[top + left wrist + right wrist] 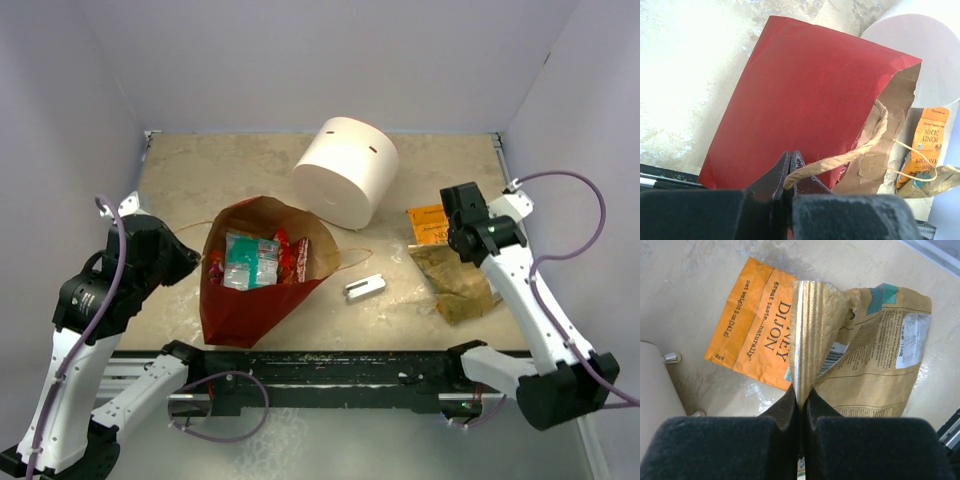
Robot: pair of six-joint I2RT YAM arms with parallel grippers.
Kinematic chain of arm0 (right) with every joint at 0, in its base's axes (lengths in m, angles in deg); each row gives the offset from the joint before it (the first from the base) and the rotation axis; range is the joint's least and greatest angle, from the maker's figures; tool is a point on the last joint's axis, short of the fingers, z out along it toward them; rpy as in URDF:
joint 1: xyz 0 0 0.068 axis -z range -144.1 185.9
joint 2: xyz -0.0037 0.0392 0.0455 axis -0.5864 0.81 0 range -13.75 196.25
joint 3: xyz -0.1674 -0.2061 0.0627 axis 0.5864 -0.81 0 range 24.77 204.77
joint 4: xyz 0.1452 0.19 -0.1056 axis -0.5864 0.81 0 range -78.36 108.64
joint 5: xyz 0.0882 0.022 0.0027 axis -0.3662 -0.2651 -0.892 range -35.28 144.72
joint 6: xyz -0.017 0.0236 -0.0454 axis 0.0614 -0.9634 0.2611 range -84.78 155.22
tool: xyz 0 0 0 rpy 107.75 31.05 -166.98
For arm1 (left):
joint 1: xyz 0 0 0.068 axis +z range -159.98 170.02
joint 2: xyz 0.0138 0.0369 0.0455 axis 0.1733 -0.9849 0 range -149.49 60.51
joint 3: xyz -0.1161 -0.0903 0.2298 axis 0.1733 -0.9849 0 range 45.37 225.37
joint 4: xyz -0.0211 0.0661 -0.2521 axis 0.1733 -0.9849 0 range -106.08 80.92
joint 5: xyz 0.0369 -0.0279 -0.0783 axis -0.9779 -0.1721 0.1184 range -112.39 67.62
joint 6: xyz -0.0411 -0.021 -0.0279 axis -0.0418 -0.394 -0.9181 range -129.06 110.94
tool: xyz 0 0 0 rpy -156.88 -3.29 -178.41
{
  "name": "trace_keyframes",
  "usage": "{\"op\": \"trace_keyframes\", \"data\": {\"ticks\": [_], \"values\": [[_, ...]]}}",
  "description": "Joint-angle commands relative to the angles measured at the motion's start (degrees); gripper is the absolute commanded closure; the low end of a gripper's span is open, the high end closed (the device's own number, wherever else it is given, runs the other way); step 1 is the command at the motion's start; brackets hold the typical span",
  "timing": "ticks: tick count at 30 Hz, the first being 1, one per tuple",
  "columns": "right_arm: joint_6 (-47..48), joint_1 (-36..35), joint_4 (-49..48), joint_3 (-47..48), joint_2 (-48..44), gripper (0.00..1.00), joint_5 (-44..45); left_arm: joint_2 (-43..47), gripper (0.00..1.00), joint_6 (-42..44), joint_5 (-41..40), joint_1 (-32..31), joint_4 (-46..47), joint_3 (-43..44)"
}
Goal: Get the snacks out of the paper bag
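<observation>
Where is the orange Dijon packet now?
Top view, right side: the orange packet lies flat just right of the white cylinder, beside the tan packet pinched in the right pincer.

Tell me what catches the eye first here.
The red paper bag lies open mid-table, bright snacks showing inside, with a big white cylinder just behind it. The left claw pinches the bag's twine handle; the right claw grips a tan packet beside an orange packet on the right.

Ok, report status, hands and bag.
Left hand shut on twine handle. Right hand shut on brown packet. Teal, red packets inside paper bag. White cylinder beside it.
</observation>
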State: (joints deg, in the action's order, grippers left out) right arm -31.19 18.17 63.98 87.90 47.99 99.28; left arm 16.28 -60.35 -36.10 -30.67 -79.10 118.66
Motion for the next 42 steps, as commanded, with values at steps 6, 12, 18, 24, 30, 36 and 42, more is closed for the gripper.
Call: {"op": "trace_keyframes", "data": {"ticks": [6, 12, 18, 24, 30, 36, 42], "values": [[11.76, 12.83, -8.50, 8.07, 12.40, 1.00, -15.85, -0.05, 1.00, 3.64, 1.81, 0.05, -0.81, 3.83], [13.65, 17.33, -12.71, 11.37, 21.85, 0.99, -21.63, 0.54, 1.00, 4.20, 3.07, 0.05, 0.37, 1.69], [11.73, 17.71, -14.52, 14.51, 30.28, 0.98, -22.42, -0.68, 1.00, 6.89, 5.09, 0.03, 1.93, 3.17], [8.34, 18.52, -13.80, 19.80, 39.82, 0.97, -24.49, -2.56, 1.00, 8.90, 5.46, 0.04, 2.63, 4.54], [6.14, 18.79, -12.71, 24.20, 45.64, 0.86, -25.91, -2.84, 1.00, 10.43, 4.21, 0.11, 2.54, 3.68], [13.40, 18.88, -15.83, 22.02, 39.48, 0.39, -27.84, -0.87, 1.00, 7.47, 2.22, 0.12, 1.40, 2.46], [33.70, 18.88, -16.53, 23.06, 28.69, 0.05, -33.18, 0.15, 1.00, 6.59, 0.63, 0.04, 2.88, 1.58]]}}
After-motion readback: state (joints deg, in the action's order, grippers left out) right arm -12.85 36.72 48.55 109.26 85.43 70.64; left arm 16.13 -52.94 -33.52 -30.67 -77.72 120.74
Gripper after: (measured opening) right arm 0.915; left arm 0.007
